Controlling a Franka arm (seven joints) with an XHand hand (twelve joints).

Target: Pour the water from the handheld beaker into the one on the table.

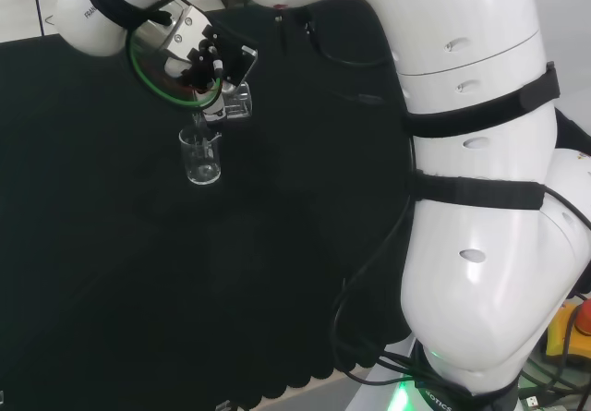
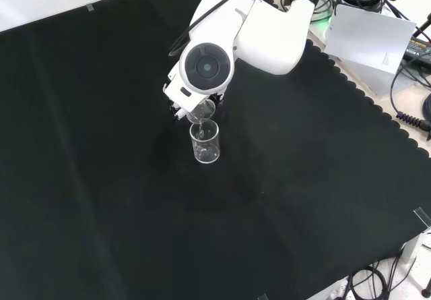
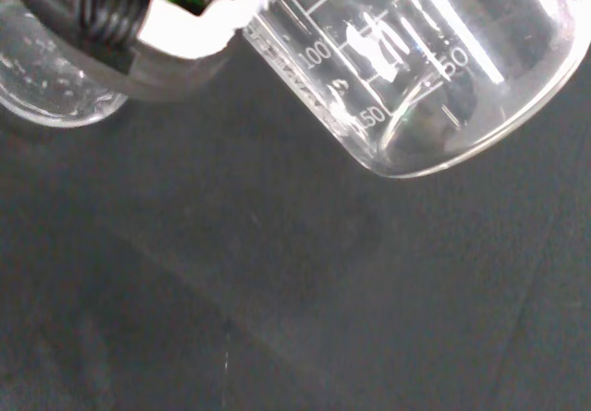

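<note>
In the head view my hand (image 1: pixel 205 53) is shut on a clear glass beaker (image 1: pixel 233 102), tipped steeply with its lip down. Just below that lip a second clear beaker (image 1: pixel 200 157) stands upright on the black cloth. A thin clear streak seems to run from the lip into it. From the front, the tipped beaker (image 2: pixel 201 110) hangs right over the rim of the standing beaker (image 2: pixel 205 143). The wrist view has the held beaker (image 3: pixel 416 69) close and slanted, with printed marks, and the standing beaker (image 3: pixel 42 74) behind a part of the hand (image 3: pixel 157 14).
The arm's white link with a round grey cap (image 2: pixel 205 64) stands before the hand in the front view. Black cloth (image 2: pixel 101 178) stretches around the beakers. A white sheet (image 2: pixel 370 37) and cables lie past the cloth's scalloped edge at the front view's upper right.
</note>
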